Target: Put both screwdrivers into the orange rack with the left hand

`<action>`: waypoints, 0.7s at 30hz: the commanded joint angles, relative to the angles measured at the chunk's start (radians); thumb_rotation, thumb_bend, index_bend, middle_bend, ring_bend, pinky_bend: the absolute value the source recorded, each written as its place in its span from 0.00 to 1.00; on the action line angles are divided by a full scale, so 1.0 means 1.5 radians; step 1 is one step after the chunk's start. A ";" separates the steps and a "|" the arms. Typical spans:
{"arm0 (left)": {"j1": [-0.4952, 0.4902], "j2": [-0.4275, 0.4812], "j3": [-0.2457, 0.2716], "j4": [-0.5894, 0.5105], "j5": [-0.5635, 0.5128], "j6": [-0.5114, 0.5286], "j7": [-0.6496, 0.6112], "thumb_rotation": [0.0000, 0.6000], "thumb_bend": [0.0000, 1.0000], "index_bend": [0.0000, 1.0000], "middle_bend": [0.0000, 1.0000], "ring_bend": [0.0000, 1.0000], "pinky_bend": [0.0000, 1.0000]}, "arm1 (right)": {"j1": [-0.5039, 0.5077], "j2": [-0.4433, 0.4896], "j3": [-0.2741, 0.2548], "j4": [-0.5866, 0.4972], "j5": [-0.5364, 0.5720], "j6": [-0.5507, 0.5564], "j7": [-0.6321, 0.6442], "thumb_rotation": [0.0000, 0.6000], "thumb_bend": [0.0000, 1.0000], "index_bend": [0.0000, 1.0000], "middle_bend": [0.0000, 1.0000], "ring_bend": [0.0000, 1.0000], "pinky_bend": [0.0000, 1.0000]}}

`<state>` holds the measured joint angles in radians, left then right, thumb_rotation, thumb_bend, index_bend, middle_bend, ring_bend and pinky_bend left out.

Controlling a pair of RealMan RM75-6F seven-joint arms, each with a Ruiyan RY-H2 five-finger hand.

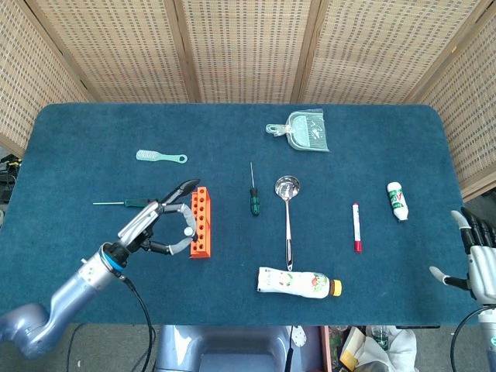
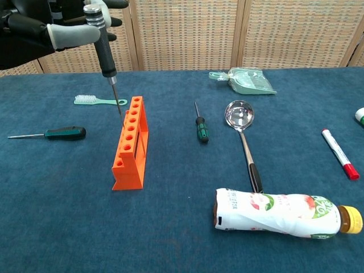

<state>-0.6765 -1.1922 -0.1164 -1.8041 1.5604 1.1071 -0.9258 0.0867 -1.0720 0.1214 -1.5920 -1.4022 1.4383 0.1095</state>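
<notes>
A black-handled screwdriver (image 2: 106, 51) is clamped upright, tip down, in the left robot hand (image 2: 54, 25). Its tip is seen just left of the orange rack (image 2: 130, 143), near the far-end holes. The right robot hand (image 1: 479, 260) is held with fingers apart, empty, well away.

On the blue table (image 1: 93, 139) lie a mint brush (image 1: 160, 157), a mint dustpan (image 1: 302, 131), a ladle (image 1: 287, 209), a red marker (image 1: 356, 226), a small white bottle (image 1: 397, 201) and a squashed bottle (image 1: 299, 283) with a yellow cap.
</notes>
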 commanded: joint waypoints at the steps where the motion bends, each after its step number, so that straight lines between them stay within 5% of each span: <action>1: -0.005 -0.010 -0.002 0.007 -0.006 -0.009 -0.017 1.00 0.41 0.70 0.00 0.00 0.00 | 0.000 0.000 0.000 0.000 0.001 0.000 0.001 1.00 0.00 0.00 0.00 0.00 0.00; 21: -0.009 -0.059 0.010 0.072 -0.010 -0.026 -0.066 1.00 0.42 0.70 0.00 0.00 0.00 | 0.000 0.005 0.003 0.001 0.007 -0.005 0.011 1.00 0.00 0.00 0.00 0.00 0.00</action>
<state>-0.6890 -1.2796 -0.1028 -1.6974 1.5442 1.0694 -1.0225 0.0873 -1.0644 0.1254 -1.5909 -1.3922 1.4305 0.1266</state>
